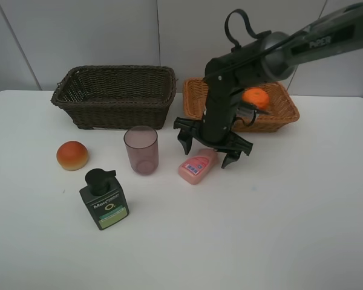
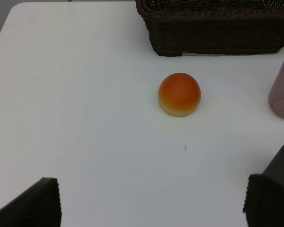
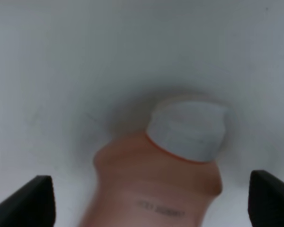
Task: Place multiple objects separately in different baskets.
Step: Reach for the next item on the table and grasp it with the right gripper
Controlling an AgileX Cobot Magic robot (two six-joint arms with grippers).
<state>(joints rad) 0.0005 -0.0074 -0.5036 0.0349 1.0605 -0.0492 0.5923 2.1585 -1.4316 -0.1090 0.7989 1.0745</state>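
Exterior high view: your right gripper hangs directly over the pink bottle, jaws spread wide and pinching nothing. The bottle lies on its side on the white table, just in front of the light orange-tan basket. The wide spread suits a body lying flat: the fingers can drop either side of it before closing.

Right wrist view (blurred): the white cap sits about midway between the two finger ends, so the approach looks roughly centred. The closing step is not yet done.

Left wrist view: your left gripper is likewise spread and empty over bare table. The peach-like fruit lies ahead of it, near the dark brown basket, probably so this arm can serve that side.

Task state: the tangerine already rests in the light basket. The mauve cup and the dark green pump bottle are on the table, apart from each other. No lime can be seen. Judged from this, you are at an early stage, and the sorting appears to put fruit in one basket and containers in the other
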